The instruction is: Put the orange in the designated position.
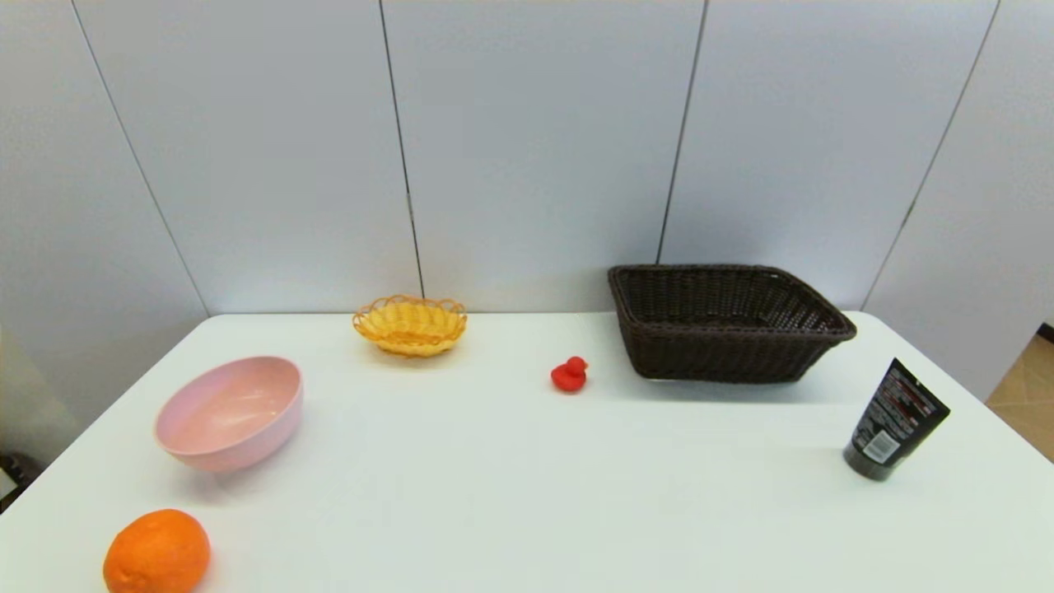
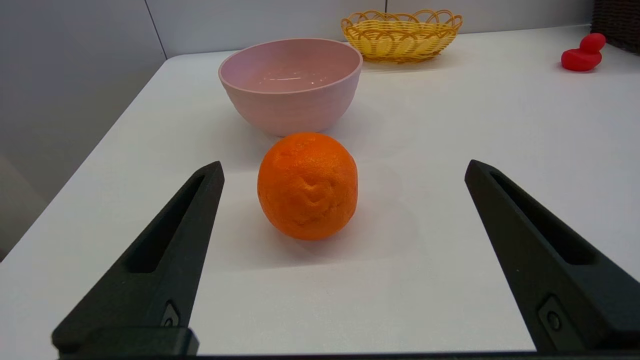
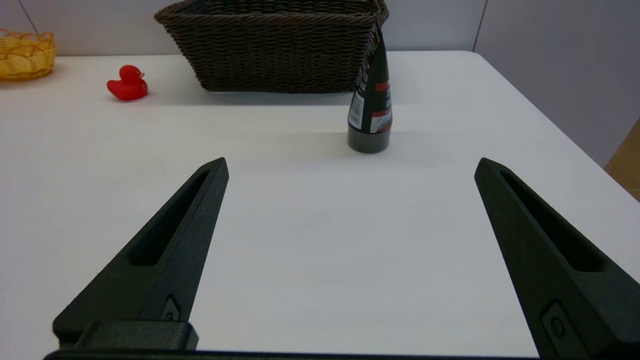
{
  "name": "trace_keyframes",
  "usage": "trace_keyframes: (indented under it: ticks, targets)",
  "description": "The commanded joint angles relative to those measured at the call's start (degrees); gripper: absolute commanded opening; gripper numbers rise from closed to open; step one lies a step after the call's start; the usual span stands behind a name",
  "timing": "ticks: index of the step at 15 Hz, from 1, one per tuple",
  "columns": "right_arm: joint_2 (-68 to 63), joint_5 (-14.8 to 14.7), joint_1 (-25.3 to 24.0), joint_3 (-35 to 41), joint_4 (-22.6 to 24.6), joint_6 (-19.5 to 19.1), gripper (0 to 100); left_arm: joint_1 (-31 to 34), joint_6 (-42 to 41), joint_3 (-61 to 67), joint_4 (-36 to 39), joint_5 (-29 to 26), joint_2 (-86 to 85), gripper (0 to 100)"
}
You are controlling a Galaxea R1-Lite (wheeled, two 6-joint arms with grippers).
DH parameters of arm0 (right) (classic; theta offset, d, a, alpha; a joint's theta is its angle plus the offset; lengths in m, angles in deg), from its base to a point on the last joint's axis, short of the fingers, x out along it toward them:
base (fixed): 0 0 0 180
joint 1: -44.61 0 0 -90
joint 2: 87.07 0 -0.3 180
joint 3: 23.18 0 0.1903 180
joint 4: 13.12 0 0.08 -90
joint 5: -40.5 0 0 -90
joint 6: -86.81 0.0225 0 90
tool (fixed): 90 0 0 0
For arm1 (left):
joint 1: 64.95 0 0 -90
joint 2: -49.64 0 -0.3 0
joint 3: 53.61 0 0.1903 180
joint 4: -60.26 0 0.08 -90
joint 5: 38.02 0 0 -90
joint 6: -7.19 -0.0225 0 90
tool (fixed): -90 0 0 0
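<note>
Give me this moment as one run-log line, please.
orange: on table, untouched | left gripper: open, facing orange | right gripper: open, idle

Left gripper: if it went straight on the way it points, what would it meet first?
Probably the dimpled bright orange, lying between the open left gripper's fingers' line; the pink plastic bowl sits behind it.

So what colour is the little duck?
The duck is red all over, seen best in the right wrist view.

On the white tabletop (image 1: pixel 527 494): a pink bowl (image 1: pixel 230 412) at left, a yellow woven basket (image 1: pixel 410 324) behind, a red duck (image 1: pixel 569 374) beside a dark wicker basket (image 1: pixel 725 321), a black tube (image 1: pixel 894 420) standing at right
</note>
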Motion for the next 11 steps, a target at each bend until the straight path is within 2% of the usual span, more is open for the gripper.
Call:
trace_keyframes:
  ticks: [1, 11]
  targets:
    - [0.0, 0.0, 0.0, 0.0, 0.1, 0.1, 100, 0.1, 0.0, 0.1, 0.0, 0.0, -0.1, 100]
    - [0.0, -0.3, 0.0, 0.0, 0.1, 0.7, 100, 0.0, 0.0, 0.1, 0.0, 0.0, 0.0, 100]
